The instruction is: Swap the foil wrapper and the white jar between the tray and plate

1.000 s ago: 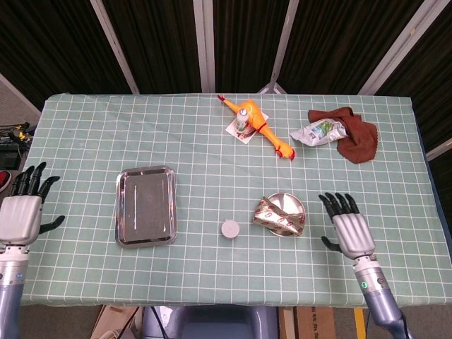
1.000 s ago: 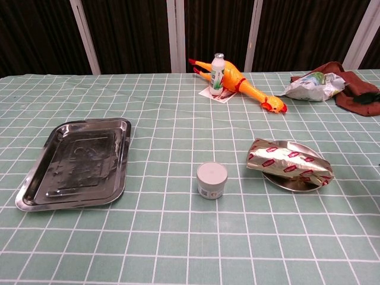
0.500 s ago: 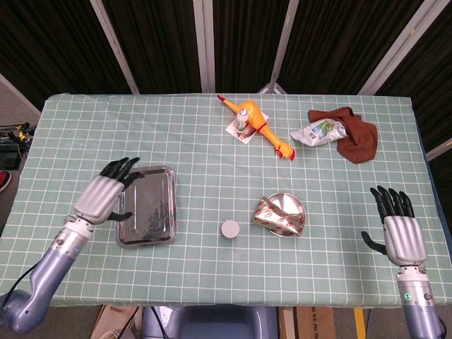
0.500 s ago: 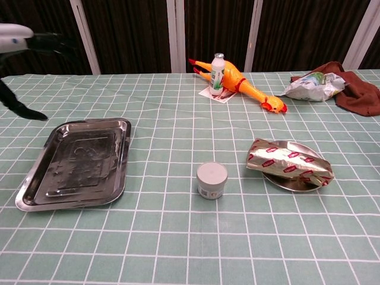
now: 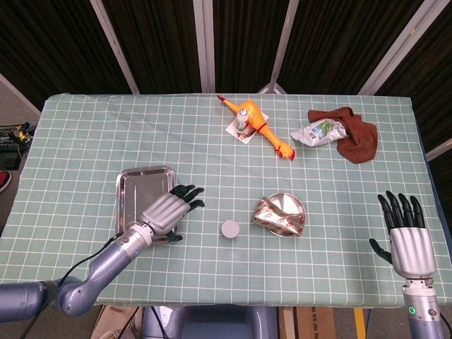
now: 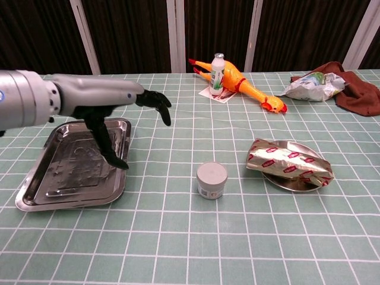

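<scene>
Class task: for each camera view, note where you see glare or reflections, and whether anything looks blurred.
Head view: the tray gives a dull sheen and the foil wrapper glints. Chest view: the tray mirrors the left hand darkly; the plate rim shines. Both views are sharp.

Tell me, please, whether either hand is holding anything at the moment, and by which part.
Nothing is held. The left hand hovers open over the steel tray's edge; the right hand is open too.
</scene>
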Available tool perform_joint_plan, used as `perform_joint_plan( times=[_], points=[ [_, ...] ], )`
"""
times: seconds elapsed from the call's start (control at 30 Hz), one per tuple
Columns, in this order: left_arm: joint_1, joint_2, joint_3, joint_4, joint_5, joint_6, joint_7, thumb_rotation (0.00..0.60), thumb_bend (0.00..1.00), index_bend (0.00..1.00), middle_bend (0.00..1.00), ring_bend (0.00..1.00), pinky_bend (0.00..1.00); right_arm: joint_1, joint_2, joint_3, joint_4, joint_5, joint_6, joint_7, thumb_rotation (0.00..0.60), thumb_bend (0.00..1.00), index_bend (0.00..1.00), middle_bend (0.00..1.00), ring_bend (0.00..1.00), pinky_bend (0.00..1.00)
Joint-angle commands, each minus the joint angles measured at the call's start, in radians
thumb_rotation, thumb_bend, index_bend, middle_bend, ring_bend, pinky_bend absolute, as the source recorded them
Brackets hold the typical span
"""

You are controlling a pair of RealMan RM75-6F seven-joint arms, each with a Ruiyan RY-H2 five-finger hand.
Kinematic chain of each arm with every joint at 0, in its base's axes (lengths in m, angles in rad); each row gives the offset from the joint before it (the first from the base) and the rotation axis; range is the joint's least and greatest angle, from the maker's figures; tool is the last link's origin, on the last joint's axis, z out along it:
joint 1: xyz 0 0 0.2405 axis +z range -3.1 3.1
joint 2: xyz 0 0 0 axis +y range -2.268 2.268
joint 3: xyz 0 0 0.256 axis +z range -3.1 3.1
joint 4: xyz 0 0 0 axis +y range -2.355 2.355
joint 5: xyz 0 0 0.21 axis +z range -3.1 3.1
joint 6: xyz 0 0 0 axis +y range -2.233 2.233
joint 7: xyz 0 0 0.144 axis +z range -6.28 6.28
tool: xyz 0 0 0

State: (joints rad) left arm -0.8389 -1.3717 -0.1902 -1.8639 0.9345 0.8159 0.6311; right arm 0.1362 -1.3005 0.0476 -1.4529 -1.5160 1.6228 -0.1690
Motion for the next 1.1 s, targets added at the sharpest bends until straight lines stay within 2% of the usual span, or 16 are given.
perform_joint_plan(
  times=[0.03, 0.3, 0.57, 0.67, 0.9, 1.1],
  points=[
    [-0.040, -0.095, 0.027, 0.071, -0.021, 0.030, 0.024, 0.600, 0.04, 0.22, 0.04, 0.00, 0.09, -0.005, -0.009, 0.004, 0.016, -0.003, -0.004, 0.019, 0.600, 0.19, 0.07, 0.10, 0.01, 0.00],
    [-0.100, -0.287, 0.046, 0.267, -0.022, 0.011, 0.001, 0.600, 0.04, 0.22, 0.04, 0.00, 0.10, -0.012, -0.024, 0.015, 0.026, 0.003, -0.014, 0.032, 0.600, 0.19, 0.07, 0.10, 0.01, 0.00],
    [-0.121, -0.444, 0.038, 0.417, 0.125, 0.037, -0.105, 0.600, 0.04, 0.22, 0.05, 0.00, 0.12, -0.020, -0.024, 0.033, 0.027, 0.017, -0.017, 0.034, 0.600, 0.19, 0.07, 0.10, 0.01, 0.00],
    [-0.122, -0.477, 0.030, 0.452, 0.169, 0.067, -0.131, 0.600, 0.04, 0.22, 0.06, 0.00, 0.12, -0.022, -0.023, 0.037, 0.022, 0.018, -0.019, 0.040, 0.600, 0.19, 0.07, 0.10, 0.01, 0.00],
    [-0.126, -0.521, 0.035, 0.508, 0.234, 0.092, -0.163, 0.600, 0.10, 0.26, 0.14, 0.07, 0.22, -0.025, -0.024, 0.045, 0.018, 0.031, -0.034, 0.052, 0.600, 0.19, 0.07, 0.10, 0.01, 0.00],
    [-0.129, -0.537, 0.041, 0.532, 0.234, 0.076, -0.153, 0.600, 0.10, 0.26, 0.16, 0.13, 0.25, -0.029, -0.029, 0.057, 0.015, 0.044, -0.035, 0.054, 0.600, 0.19, 0.07, 0.10, 0.01, 0.00]
  ],
)
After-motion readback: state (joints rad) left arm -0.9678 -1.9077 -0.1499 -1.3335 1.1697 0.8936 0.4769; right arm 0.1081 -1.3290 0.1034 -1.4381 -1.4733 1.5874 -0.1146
